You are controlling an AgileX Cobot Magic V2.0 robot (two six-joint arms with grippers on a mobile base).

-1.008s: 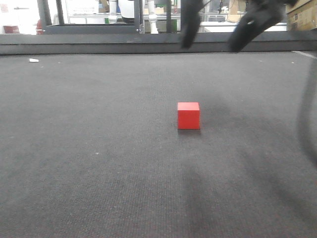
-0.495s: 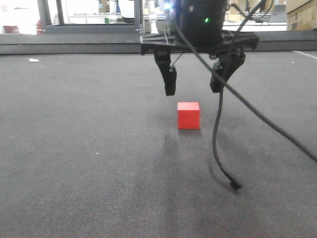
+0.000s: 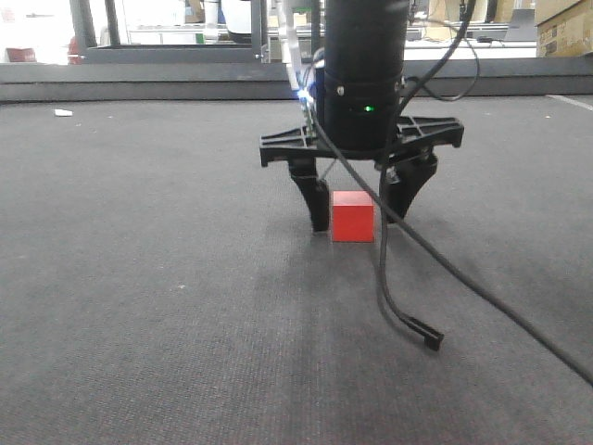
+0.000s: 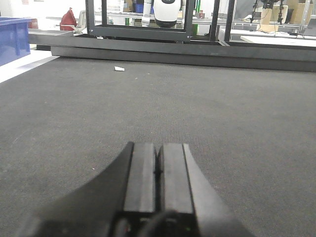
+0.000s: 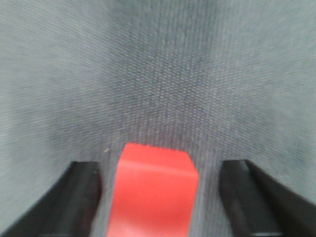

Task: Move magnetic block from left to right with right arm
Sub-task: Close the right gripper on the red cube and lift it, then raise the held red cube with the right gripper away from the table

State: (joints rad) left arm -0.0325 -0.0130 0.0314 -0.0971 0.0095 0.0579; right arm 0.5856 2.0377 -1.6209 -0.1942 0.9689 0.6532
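Observation:
The magnetic block [image 3: 353, 216] is a small bright-red cube resting on the dark grey carpet-like tabletop [image 3: 148, 278]. My right gripper [image 3: 357, 218] hangs straight down over it, open, with one black finger on each side of the cube and a gap at both. In the right wrist view the magnetic block [image 5: 154, 192] fills the space between the fingers [image 5: 81, 197], touching neither. My left gripper [image 4: 158, 170] is held level, well above the bare carpet, its two pads pressed together with nothing between them.
A loose black cable [image 3: 408, 320] from the right arm droops to the carpet in front of the cube. A small white scrap [image 3: 63, 113] lies far left. A dark rail [image 3: 139, 79] borders the far edge; a blue bin [image 4: 12, 39] stands beyond the left side.
The right gripper came down from the top of the view and now straddles the cube, jaws still spread. The cube has not moved.

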